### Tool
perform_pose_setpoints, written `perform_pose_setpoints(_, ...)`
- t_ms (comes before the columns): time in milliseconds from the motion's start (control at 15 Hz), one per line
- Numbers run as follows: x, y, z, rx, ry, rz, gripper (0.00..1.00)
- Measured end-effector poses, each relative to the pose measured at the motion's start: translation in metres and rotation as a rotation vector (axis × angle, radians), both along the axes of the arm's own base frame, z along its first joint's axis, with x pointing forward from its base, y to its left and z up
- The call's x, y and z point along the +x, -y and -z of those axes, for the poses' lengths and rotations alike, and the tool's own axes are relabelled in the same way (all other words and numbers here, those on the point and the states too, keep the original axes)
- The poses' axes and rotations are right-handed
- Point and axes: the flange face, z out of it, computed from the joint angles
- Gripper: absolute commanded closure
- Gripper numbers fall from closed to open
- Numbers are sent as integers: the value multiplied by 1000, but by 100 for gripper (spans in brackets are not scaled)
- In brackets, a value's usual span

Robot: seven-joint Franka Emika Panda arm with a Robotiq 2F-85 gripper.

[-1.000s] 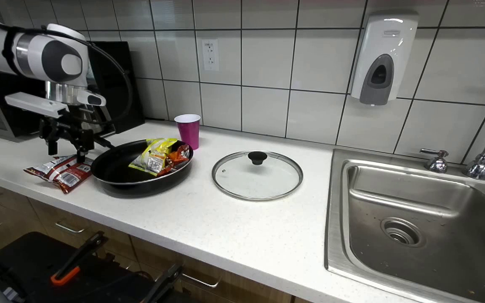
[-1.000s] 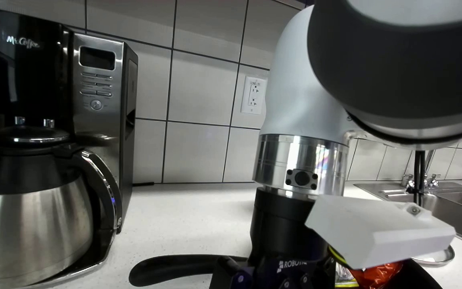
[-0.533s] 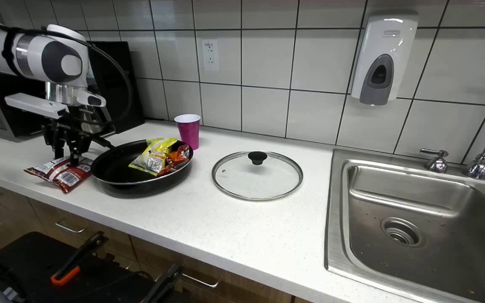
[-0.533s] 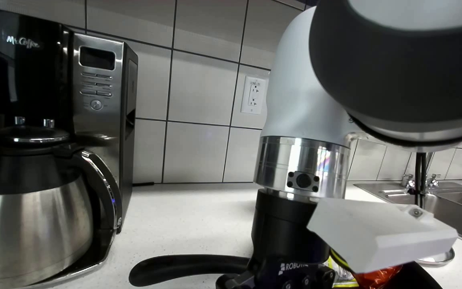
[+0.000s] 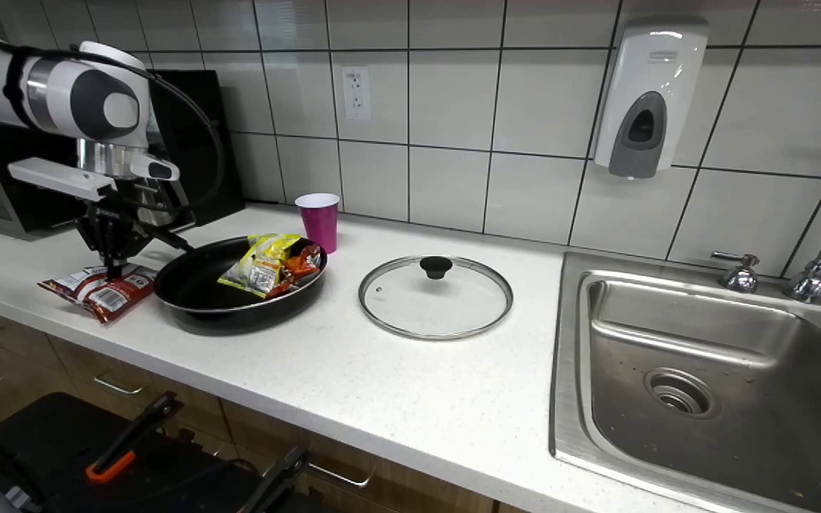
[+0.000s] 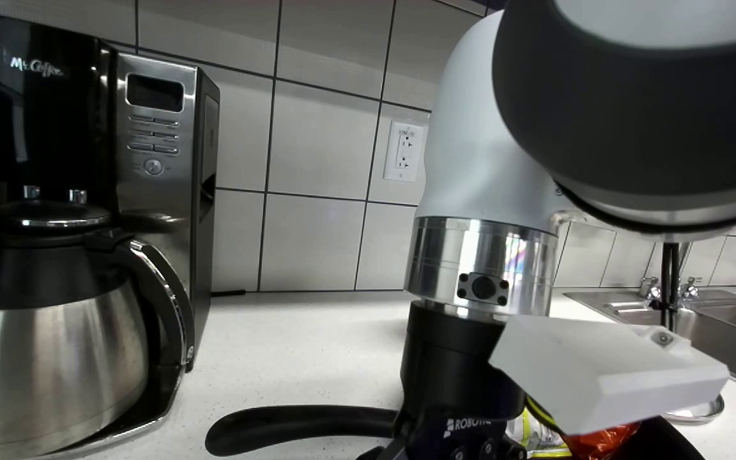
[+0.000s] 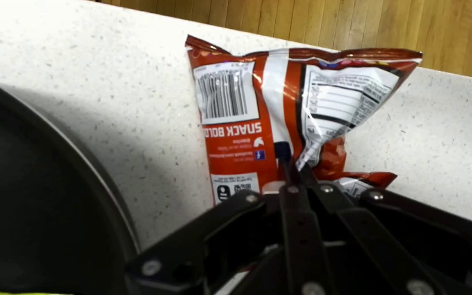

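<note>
A red and white snack bag lies on the counter at the left in an exterior view. My gripper points straight down onto its middle with its fingers together. In the wrist view a fold of the red bag runs up between the fingertips of my gripper, so the jaws are shut on the bag, and its film puckers there. The bag's near part is hidden beneath the gripper. In an exterior view the fingertips fall below the frame, under the black gripper body.
A black pan stands right beside the bag, holding a yellow bag and an orange-red bag. Its handle passes near the gripper. Further off are a pink cup, a glass lid, a sink and a coffee maker.
The gripper's fingers have come together from wide open onto the red bag. The bag has shifted slightly and puckered; the arm itself has dipped a little.
</note>
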Motion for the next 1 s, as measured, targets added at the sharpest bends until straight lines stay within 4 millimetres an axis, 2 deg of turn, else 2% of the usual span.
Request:
perform_pose_setpoints(400, 3, -5, -6, 14, 17, -10, 100)
perform_pose_setpoints(1000, 1, -27, -43, 60, 80, -62, 100)
